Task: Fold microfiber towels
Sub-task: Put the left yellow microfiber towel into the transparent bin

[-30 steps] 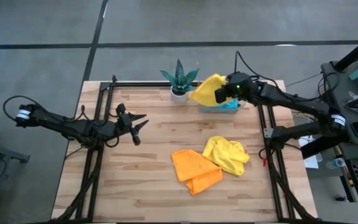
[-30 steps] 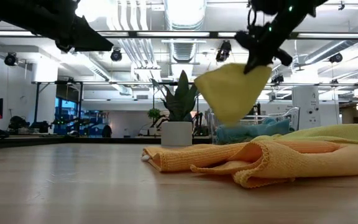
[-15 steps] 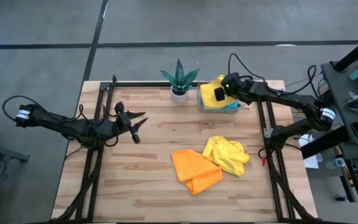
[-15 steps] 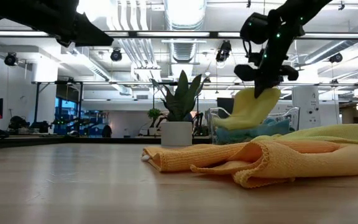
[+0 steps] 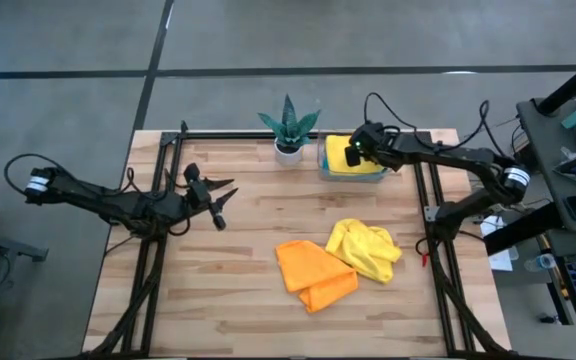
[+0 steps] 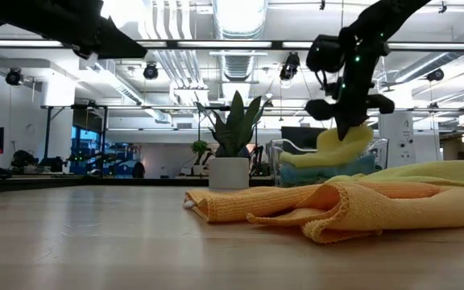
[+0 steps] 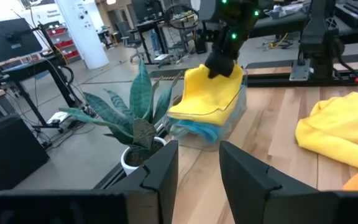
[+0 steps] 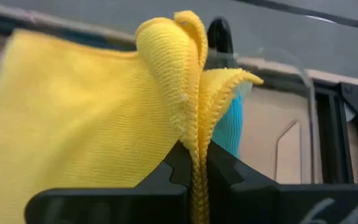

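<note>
A folded yellow towel (image 5: 340,154) lies draped over a blue towel (image 7: 199,132) in the clear plastic tray (image 5: 354,175) at the table's far right. My right gripper (image 5: 356,150) stands over the tray, shut on this yellow towel (image 7: 207,93). A second, crumpled yellow towel (image 5: 365,247) and a folded orange towel (image 5: 313,273) lie flat on the table toward its near right. My left gripper (image 5: 226,197) hovers open over the table's left half, pointing level toward the tray, with nothing between its fingers (image 7: 166,177). My right gripper pinches a bunched ridge of the yellow towel (image 8: 194,134), several layers, between its two fingers (image 8: 179,165). It comes from above, slanting down toward the tray. The cloth below the fingers lies slack on the blue towel in the tray.
A spiky green plant in a white pot (image 5: 288,132) stands just left of the tray at the far edge. Dark frame rails (image 5: 158,200) run along the table's left and right sides. Bare wood shows between my left gripper and the two loose towels.
My right gripper has come down toward the tray and tipped more steeply downward, staying shut. The yellow towel, which hung in the air beside the plant, now lies on the blue towel in the tray.
</note>
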Tool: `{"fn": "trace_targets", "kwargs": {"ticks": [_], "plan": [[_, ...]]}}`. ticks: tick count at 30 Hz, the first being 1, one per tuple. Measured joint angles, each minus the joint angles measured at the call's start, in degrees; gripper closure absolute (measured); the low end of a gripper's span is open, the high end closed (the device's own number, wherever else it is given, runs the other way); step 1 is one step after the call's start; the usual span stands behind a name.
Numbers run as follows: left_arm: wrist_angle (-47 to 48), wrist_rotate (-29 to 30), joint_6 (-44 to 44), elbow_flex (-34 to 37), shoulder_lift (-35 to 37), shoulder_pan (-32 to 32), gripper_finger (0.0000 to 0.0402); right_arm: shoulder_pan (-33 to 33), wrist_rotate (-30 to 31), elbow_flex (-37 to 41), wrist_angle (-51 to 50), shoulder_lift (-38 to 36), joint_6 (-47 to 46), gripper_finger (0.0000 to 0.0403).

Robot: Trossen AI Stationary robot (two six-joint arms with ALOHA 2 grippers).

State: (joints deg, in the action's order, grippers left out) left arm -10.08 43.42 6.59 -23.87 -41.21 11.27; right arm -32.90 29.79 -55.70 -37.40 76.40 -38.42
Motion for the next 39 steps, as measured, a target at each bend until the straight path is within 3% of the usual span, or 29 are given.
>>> {"fn": "trace_targets", "kwargs": {"ticks": [11, 21, 28, 34, 39], "plan": [[0.06, -0.02, 0.22, 0.34, 0.0, 0.0, 0.0299, -0.02, 0.24, 0.0, -0.36, 2.22, 1.96, 0.0382], [0.06, -0.03, 0.2, 0.36, 0.0, 0.0, 0.0299, -2.96, 0.42, 0.0, -4.44, 1.96, 2.1, 0.0282], [0.06, -0.04, 0.2, 0.38, 0.0, -0.02, 0.0299, -5.67, 0.36, -2.48, -8.65, 1.0, 4.78, 0.0246], [0.06, -0.09, 0.21, 0.38, 0.0, -0.01, 0.0299, -6.57, 0.9, -8.83, -11.97, 0.94, 8.68, 0.0257], [0.06, -0.11, 0.2, 0.38, -0.06, 0.0, 0.0299, -6.8, 0.85, -9.76, -11.36, 1.74, 11.88, 0.0327]]}}
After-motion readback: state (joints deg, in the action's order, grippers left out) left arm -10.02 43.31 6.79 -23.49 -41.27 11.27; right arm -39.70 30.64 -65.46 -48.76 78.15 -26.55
